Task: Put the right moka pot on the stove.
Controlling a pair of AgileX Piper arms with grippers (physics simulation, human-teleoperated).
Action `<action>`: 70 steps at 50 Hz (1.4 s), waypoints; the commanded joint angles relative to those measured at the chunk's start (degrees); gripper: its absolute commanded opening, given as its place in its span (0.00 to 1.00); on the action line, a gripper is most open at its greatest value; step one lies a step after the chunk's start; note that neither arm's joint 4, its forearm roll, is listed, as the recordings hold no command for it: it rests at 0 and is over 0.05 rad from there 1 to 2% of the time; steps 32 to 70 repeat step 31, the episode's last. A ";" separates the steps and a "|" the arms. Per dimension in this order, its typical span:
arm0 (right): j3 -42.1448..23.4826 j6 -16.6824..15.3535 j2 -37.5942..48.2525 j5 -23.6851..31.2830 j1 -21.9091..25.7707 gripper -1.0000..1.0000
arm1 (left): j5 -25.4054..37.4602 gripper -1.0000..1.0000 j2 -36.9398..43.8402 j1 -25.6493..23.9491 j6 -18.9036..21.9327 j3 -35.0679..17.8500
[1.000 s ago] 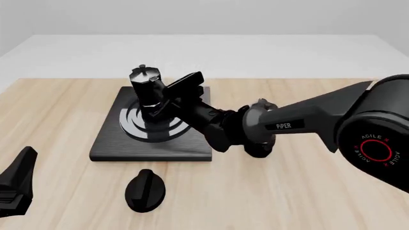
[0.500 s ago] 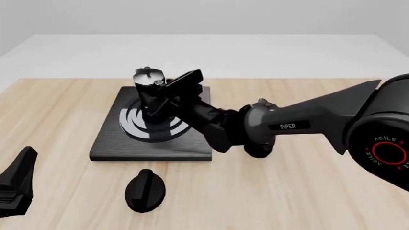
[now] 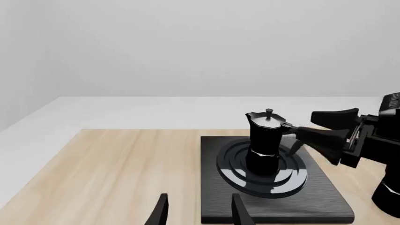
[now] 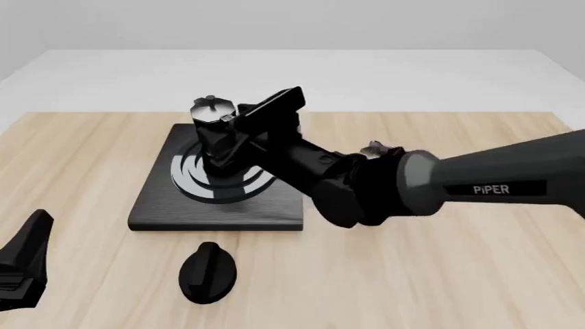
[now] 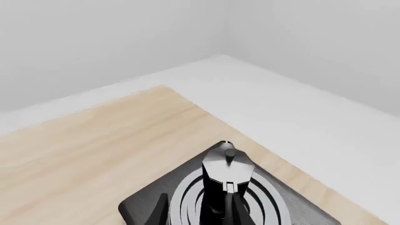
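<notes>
One black moka pot (image 4: 213,134) with a grey lid stands upright on the burner rings of the flat black stove (image 4: 155,205). My right gripper (image 4: 243,134) is open just to the right of the pot, fingers either side of its handle, not clamping it. The left wrist view shows the pot (image 3: 265,140), the stove (image 3: 325,197) and the right gripper (image 3: 306,125) with spread fingers. The right wrist view looks down on the pot (image 5: 226,166) between its fingertips. My left gripper (image 4: 30,243) is open and empty at the front left. A second moka pot is partly in view behind the right arm.
A small black oval knob (image 4: 208,272) lies on the wooden table (image 4: 439,274) just in front of the stove. The right arm (image 4: 439,188) stretches across the table's right half. Beyond the table's far edge lies a white floor.
The pot has gone from tilted in the right gripper to upright on the burner. The right gripper has opened and lifted a little, and its arm has risen. The left arm has not moved.
</notes>
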 commanded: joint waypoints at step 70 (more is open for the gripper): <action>23.37 -1.25 -35.51 5.31 1.99 1.00 | 0.00 1.00 0.00 0.00 0.00 0.00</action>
